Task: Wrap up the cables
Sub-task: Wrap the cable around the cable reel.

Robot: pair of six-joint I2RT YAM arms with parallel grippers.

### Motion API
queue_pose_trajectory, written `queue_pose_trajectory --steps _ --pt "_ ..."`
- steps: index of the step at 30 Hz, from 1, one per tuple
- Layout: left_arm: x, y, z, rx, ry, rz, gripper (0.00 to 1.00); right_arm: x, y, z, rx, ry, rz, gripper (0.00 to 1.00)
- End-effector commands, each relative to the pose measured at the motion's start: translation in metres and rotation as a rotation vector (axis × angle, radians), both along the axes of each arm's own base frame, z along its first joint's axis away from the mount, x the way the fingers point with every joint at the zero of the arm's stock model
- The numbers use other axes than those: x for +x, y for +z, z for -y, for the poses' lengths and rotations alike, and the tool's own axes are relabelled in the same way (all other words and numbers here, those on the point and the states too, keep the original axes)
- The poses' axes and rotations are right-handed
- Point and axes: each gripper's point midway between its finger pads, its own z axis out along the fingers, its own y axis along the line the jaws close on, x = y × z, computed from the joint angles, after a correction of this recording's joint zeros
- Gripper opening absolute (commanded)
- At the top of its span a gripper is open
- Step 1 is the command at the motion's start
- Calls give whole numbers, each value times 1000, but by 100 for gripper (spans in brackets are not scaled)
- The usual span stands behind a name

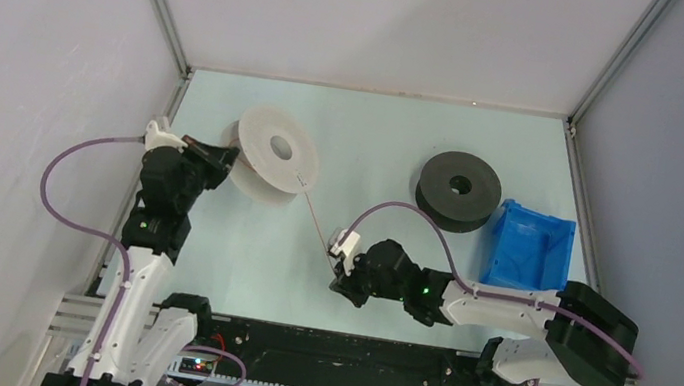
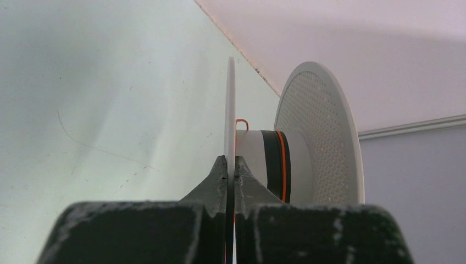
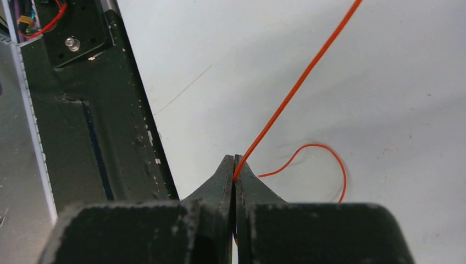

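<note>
A thin reddish cable [image 1: 314, 217] runs taut from the white spool [image 1: 275, 155] down to my right gripper [image 1: 341, 259]. In the right wrist view the gripper [image 3: 234, 168] is shut on this orange-red cable [image 3: 299, 82], and its free end curls in a loop [image 3: 329, 159] on the table. My left gripper [image 1: 220, 156] is shut on the near flange [image 2: 230, 110] of the white spool and holds it tilted on edge. The spool's core [image 2: 264, 159] carries a turn of the reddish cable [image 2: 283, 165]. The blue cable is out of view.
A dark grey spool [image 1: 460, 189] lies flat at the back right. A blue bin [image 1: 528, 244] stands to its right, by the right arm's base [image 1: 591, 334]. The black mounting rail [image 1: 336, 354] runs along the near edge.
</note>
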Motion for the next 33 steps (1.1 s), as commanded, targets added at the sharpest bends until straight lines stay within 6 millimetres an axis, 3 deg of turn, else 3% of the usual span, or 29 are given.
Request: queue_pose_trajectory --steps 1,8,15,20,25,28,33 --pt "12 61 -8 3 27 217 0 2 4 10 -38 -36 29 0" --pt "12 54 -2 248 -48 231 0 19 63 -3 -51 -16 104 0" --pt "4 38 26 516 -128 179 0 5 123 -34 11 136 111 0" --pt "-2 22 48 687 -237 132 0 -2 154 -51 80 207 101 0" --pt "-8 4 58 810 -312 63 0 12 198 -59 186 201 99 0" --pt "-10 3 61 853 -327 45 0 19 220 -59 267 212 82 0" --pt "-21 -1 76 956 -450 83 0 48 231 -53 309 143 94 0"
